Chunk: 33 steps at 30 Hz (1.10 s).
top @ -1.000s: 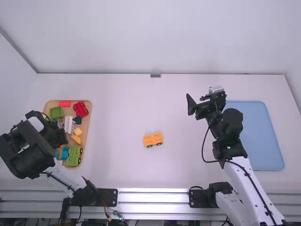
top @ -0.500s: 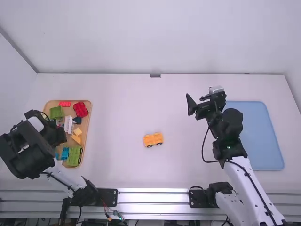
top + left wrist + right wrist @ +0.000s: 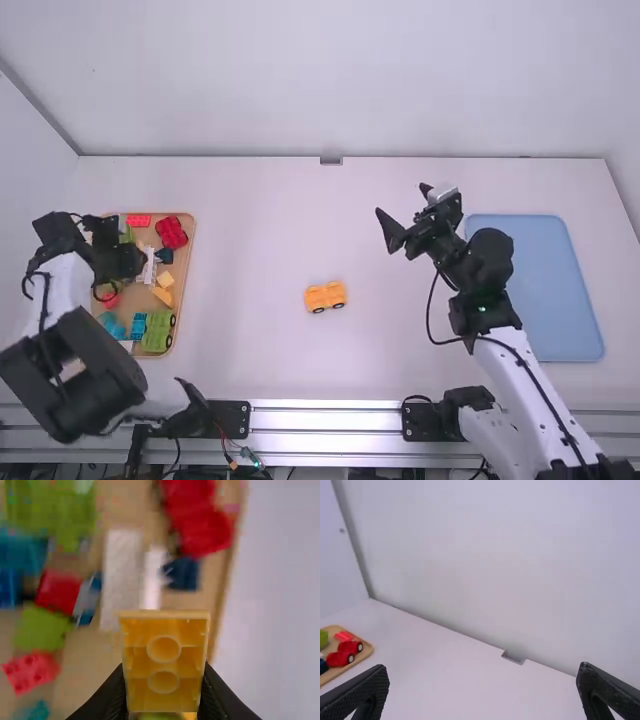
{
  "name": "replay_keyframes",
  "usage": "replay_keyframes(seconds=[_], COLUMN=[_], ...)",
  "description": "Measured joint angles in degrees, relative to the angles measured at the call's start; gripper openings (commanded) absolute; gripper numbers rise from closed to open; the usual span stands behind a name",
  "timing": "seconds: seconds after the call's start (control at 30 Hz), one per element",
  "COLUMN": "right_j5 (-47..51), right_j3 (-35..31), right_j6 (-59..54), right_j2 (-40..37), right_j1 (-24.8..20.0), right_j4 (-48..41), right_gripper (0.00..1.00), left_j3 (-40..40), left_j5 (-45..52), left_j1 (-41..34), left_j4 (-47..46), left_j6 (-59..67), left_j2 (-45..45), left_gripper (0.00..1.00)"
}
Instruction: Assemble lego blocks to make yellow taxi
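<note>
Pale walls back the table (left gripper pinching yellow block, right gripper agape).

no text I can read in any of my views, no legible labels, no readable brands, no numbers, no signs

High view, left: my left gripper hides part of the tan tray. Left wrist view: the loose bricks are blurred; top edge cuts the red block; my yellow block partly hides a green piece, bottom. Right wrist view: left edge crops the tray.
</note>
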Motion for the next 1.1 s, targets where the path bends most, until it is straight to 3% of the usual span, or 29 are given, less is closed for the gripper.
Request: replay_keyframes(seconds=[0.1, 0.2, 0.47, 0.67, 0.77, 0.9, 1.1], right_j5=[-6.05, -13.00, -39.45, -50.86, -54.01, -54.93, -53.13], right_j3=[0.70, 3.54, 15.82, 19.50, 19.50, 19.50, 19.71], right_j6=[0.00, 1.16, 6.73, 11.87, 14.34, 16.04, 17.99], right_j2=[7.28, 14.38, 31.91, 38.40, 39.54, 39.54, 39.54], right_j1=[1.42, 1.84, 1.03, 1.03, 2.05, 4.92, 7.82], right_j4=[5.60, 7.21, 15.17, 23.37, 26.82, 27.19, 27.17], right_gripper=[0.99, 0.99, 0.97, 0.96, 0.97, 0.96, 0.86], left_j3=[-4.61, -6.91, -8.44, -8.52, -8.55, -8.66, -8.66], left_j5=[10.36, 16.76, 33.24, 43.58, 49.16, 53.70, 56.02], left_j1=[-8.59, -16.74, -37.42, -42.60, -44.22, -45.64, -46.82], left_j4=[7.26, 12.74, 28.59, 41.03, 53.24, 64.85, 70.84], left_j6=[3.10, 4.09, 5.22, 2.14, -2.84, -9.97, -16.87], left_j2=[-8.79, -11.67, -10.08, -3.87, 1.64, 6.51, 8.22], left_gripper=[0.02, 0.02, 0.02, 0.02, 0.02, 0.02, 0.02])
